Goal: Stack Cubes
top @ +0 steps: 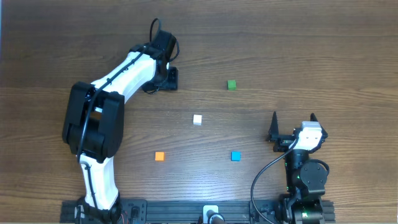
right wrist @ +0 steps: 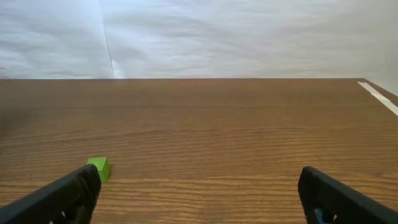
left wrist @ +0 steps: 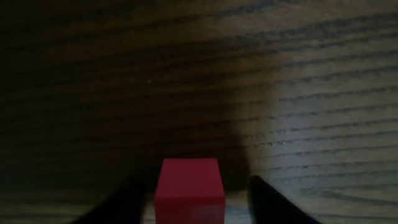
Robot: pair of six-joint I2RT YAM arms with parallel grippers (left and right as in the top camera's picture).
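Red cube (left wrist: 189,190) sits farther from you than the white cube, resting on the table (top: 311,50) between the fingers of your left gripper (left wrist: 199,183). Its jaws stand open around the cube, with a clear gap on one side. You have five cubes, one of each colour: the red one, a green cube (top: 231,84), a white cube (top: 198,119), an orange cube (top: 160,156) and a blue cube (top: 236,155), those four well apart. Your right gripper (right wrist: 199,180) sits near its base, jaws spread wide, with the green cube well ahead.
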